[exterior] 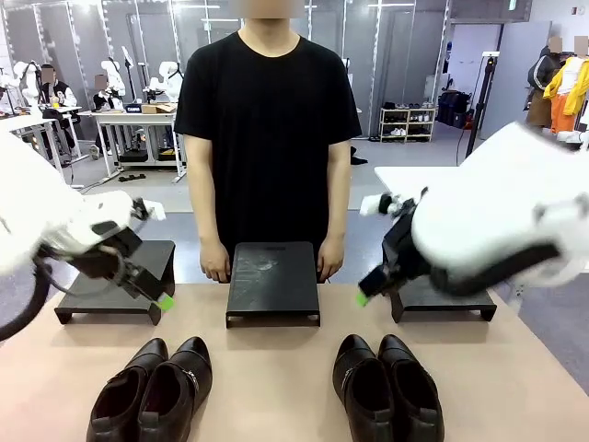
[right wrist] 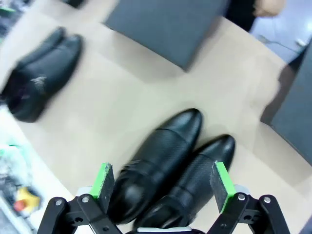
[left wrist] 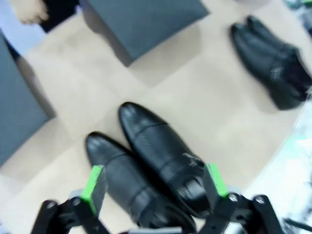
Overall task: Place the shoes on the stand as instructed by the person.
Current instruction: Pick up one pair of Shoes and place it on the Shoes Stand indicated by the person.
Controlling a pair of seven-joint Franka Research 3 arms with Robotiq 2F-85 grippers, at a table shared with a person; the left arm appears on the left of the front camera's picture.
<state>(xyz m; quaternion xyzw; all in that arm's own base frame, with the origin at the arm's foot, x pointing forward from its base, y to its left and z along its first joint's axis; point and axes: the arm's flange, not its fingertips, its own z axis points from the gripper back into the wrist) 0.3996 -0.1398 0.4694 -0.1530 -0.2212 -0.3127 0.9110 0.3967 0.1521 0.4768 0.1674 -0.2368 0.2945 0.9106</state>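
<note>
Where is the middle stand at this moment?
In the front view, the middle stand sits centred at the far side of the table, right before the person, between the left stand and the right stand.

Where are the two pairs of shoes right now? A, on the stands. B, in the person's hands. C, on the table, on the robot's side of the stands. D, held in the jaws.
C: the left pair and the right pair both sit on the table, nearer the robot than the stands.
</note>
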